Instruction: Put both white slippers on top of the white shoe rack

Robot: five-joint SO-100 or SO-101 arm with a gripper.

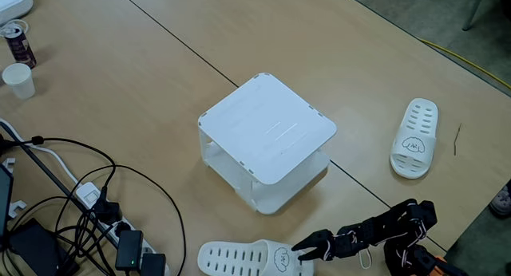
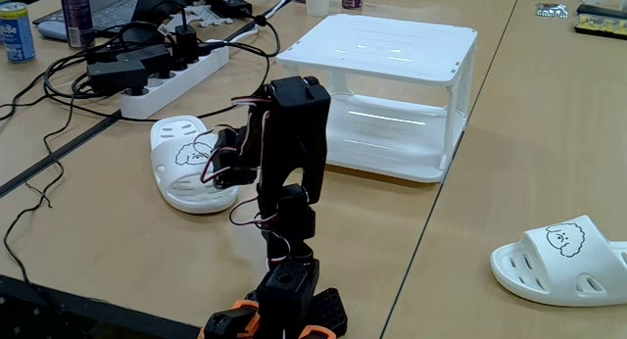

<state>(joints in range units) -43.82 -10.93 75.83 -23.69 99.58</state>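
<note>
Slippers: two, both on table. One (image 1: pixel 243 258) at open jaws of gripper (image 1: pixel 302 249), near table edge; other (image 1: pixel 414 138) well beyond, bare table around. One rack (image 1: pixel 267 140) to one side of jaws, top bare.

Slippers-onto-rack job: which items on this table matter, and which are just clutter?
Job:
- white rubbery slipper by the gripper
- second white rubbery slipper, set apart
- white plastic two-tier shoe rack, top bare
- black two-finger gripper, at the near slipper

Clutter:
- white power strip with black plugs and cables
- white paper cup
- dark drink can
</note>
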